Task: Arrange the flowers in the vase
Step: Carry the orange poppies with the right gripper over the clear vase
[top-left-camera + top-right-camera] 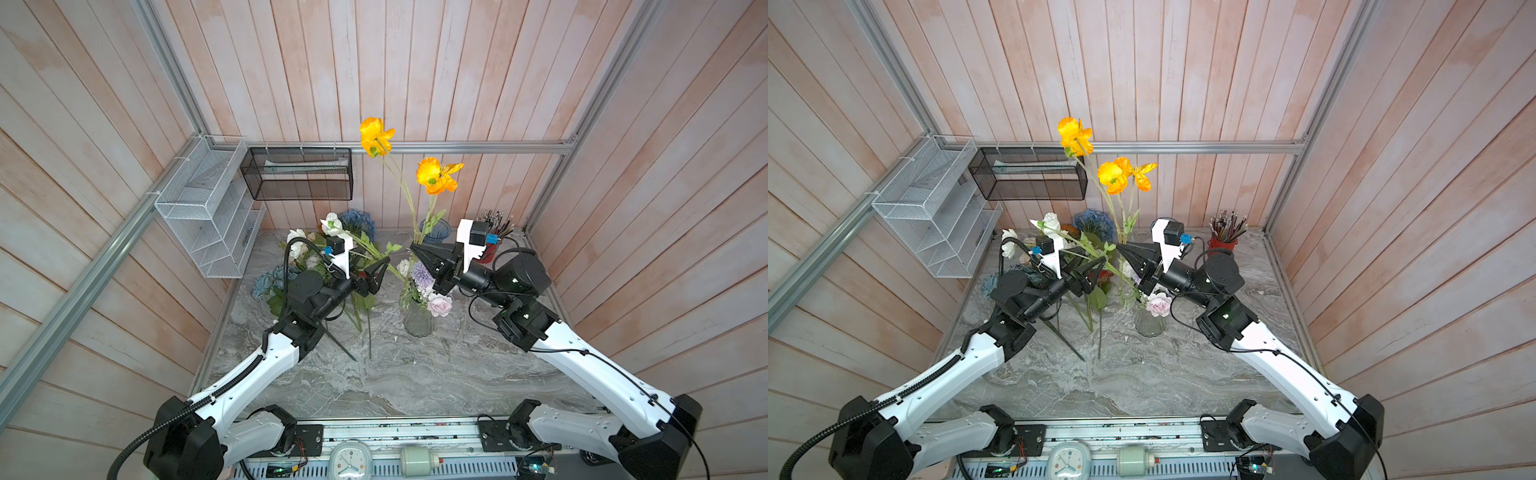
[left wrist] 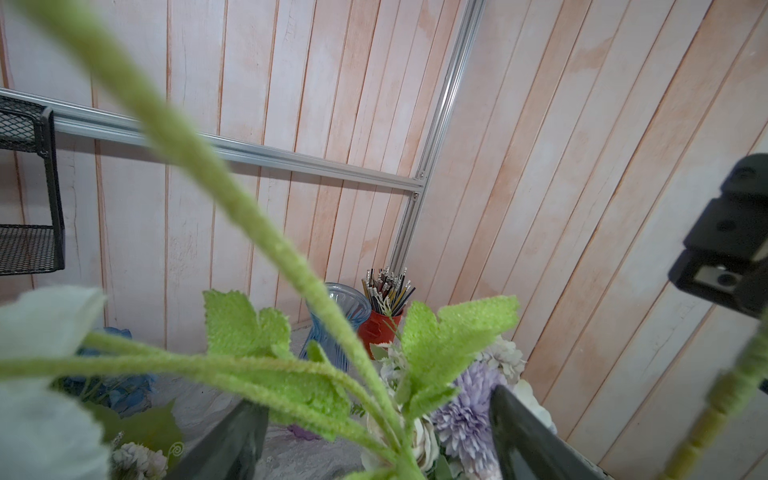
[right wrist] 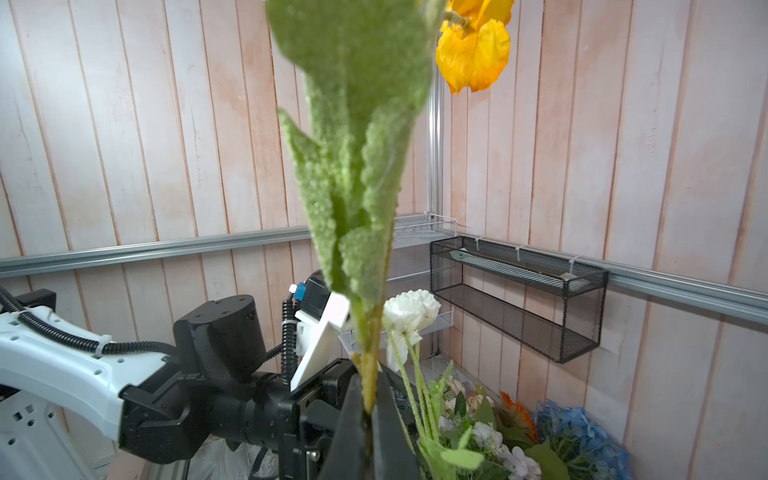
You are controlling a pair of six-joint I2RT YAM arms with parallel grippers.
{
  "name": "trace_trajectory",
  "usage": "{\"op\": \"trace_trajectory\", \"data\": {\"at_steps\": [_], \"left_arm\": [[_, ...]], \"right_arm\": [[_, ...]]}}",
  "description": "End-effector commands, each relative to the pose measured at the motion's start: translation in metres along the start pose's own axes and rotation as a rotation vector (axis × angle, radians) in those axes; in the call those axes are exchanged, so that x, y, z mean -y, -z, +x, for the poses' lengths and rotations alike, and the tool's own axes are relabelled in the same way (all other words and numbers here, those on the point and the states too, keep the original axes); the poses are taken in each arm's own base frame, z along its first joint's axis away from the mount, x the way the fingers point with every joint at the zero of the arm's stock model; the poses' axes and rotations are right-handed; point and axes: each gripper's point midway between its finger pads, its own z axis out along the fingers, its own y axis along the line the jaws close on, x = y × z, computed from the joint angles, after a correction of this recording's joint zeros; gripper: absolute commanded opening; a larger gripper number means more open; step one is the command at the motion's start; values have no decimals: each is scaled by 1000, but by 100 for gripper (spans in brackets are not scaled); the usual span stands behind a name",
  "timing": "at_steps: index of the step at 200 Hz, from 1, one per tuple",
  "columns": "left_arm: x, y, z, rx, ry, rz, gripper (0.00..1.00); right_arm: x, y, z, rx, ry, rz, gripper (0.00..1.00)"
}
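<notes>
A clear glass vase (image 1: 419, 322) (image 1: 1150, 323) stands mid-table with a lilac bloom (image 1: 420, 272) (image 2: 469, 407) and a pale pink rose (image 1: 440, 304) in it. My right gripper (image 1: 413, 248) (image 1: 1120, 248) (image 3: 370, 399) is shut on the stem of the tall orange poppies (image 1: 436, 174) (image 1: 1125, 176) (image 3: 473, 54) just above the vase. My left gripper (image 1: 379, 270) (image 1: 1096, 270) (image 2: 374, 399) is open, its jaws wide on either side of the fuzzy stem of a white poppy (image 1: 332, 224) (image 1: 1050, 222) (image 3: 411, 309). That stem slants toward the vase.
More flowers lie at the back left, among them a blue hydrangea (image 1: 357, 222) (image 3: 582, 436), with loose stems (image 1: 353, 332) on the marble. A blue vase (image 1: 435, 230) (image 2: 332, 324) and a red pencil pot (image 1: 490, 249) (image 1: 1223, 243) stand behind. A white wire shelf (image 1: 208, 208) and a black mesh basket (image 1: 297, 174) hang on the walls.
</notes>
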Motion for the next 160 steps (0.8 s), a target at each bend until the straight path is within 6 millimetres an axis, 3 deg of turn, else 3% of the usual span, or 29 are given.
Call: {"op": "trace_trajectory", "data": {"at_steps": [1,50,93,160], "left_arm": [[-1,1,-7,17,-24,-5,86],[-5,6,-4,13,-27,-26,88],[-5,5,-3,12,-22,-22,88],[-6,6,-1,6,-13,-26,88]], "right_arm": [[-8,-8,-5,0,29,-17,0],[8,-8,4,-43,79,76,0],[16,3,-21,-15,195,165,0],[18,8,-40,-17,249,204,0]]}}
